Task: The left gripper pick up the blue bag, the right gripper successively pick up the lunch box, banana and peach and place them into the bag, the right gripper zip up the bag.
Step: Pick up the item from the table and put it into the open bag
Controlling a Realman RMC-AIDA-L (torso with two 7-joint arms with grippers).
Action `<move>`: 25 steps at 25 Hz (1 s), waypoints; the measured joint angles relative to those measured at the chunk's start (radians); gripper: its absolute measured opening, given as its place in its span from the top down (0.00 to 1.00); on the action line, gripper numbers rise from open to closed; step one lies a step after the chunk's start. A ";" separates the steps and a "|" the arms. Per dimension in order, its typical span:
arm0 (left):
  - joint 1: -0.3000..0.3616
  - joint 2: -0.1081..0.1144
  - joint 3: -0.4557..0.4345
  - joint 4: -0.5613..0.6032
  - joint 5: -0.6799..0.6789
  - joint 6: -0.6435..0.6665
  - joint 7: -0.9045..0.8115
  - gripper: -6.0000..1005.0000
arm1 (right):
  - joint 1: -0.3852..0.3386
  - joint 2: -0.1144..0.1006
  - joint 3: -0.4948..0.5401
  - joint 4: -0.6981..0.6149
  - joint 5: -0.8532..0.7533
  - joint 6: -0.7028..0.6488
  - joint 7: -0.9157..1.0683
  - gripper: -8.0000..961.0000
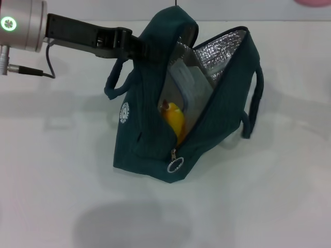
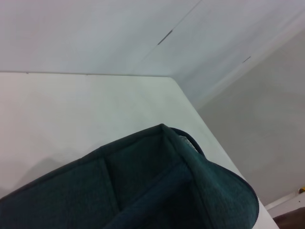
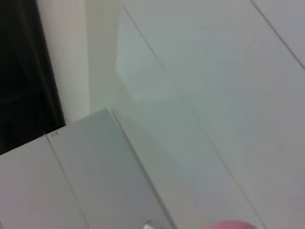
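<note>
The blue bag [image 1: 196, 108] stands open on the white table [image 1: 62, 181], showing its silver lining [image 1: 222, 49]. Inside it are the clear lunch box [image 1: 189, 85] and the yellow banana [image 1: 176, 120]. My left gripper [image 1: 135, 47] reaches in from the left and is shut on the bag's upper left rim, holding it up. The bag's fabric fills the near part of the left wrist view [image 2: 157, 191]. A pink thing, perhaps the peach [image 1: 315, 2], shows only as an edge at the far right; it also shows in the right wrist view [image 3: 231, 224]. My right gripper is out of view.
The zipper pull ring [image 1: 176, 164] hangs at the bag's near end. One carry handle [image 1: 256, 98] hangs on the bag's right side, another [image 1: 115, 85] on its left. The table's far edge [image 2: 95, 75] meets a pale wall.
</note>
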 joint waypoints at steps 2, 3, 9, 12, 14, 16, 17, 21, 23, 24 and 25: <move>-0.002 -0.002 0.000 -0.001 -0.001 0.000 0.000 0.90 | 0.015 0.006 -0.031 0.014 -0.002 0.014 -0.020 0.84; -0.004 -0.002 0.000 -0.002 -0.001 0.000 0.000 0.90 | 0.026 0.011 -0.059 0.023 -0.011 0.030 -0.034 0.85; -0.008 -0.004 0.001 -0.003 -0.002 0.000 0.000 0.90 | 0.076 0.055 -0.293 0.052 -0.100 0.223 -0.143 0.87; -0.009 -0.003 0.001 -0.004 -0.002 -0.001 0.000 0.90 | 0.098 0.067 -0.390 0.065 -0.119 0.280 -0.185 0.88; -0.009 -0.001 0.001 -0.004 -0.002 -0.001 0.000 0.90 | 0.113 0.069 -0.434 0.076 -0.120 0.306 -0.199 0.89; -0.010 0.001 0.002 -0.004 -0.002 -0.001 0.000 0.90 | 0.124 0.072 -0.463 0.086 -0.119 0.331 -0.213 0.91; -0.010 0.001 0.001 -0.004 -0.002 -0.002 0.000 0.90 | 0.126 0.074 -0.470 0.089 -0.118 0.340 -0.218 0.92; -0.011 0.003 0.000 -0.004 -0.002 -0.003 0.001 0.90 | 0.140 0.076 -0.491 0.113 -0.121 0.381 -0.234 0.95; -0.011 0.005 -0.002 -0.004 -0.003 -0.004 0.001 0.90 | 0.147 0.075 -0.505 0.129 -0.122 0.404 -0.235 0.95; -0.011 0.005 -0.003 -0.004 -0.003 -0.004 0.001 0.90 | 0.149 0.074 -0.511 0.133 -0.123 0.413 -0.235 0.94; -0.011 0.005 -0.003 -0.004 -0.003 -0.004 0.002 0.90 | 0.151 0.071 -0.527 0.136 -0.124 0.432 -0.234 0.94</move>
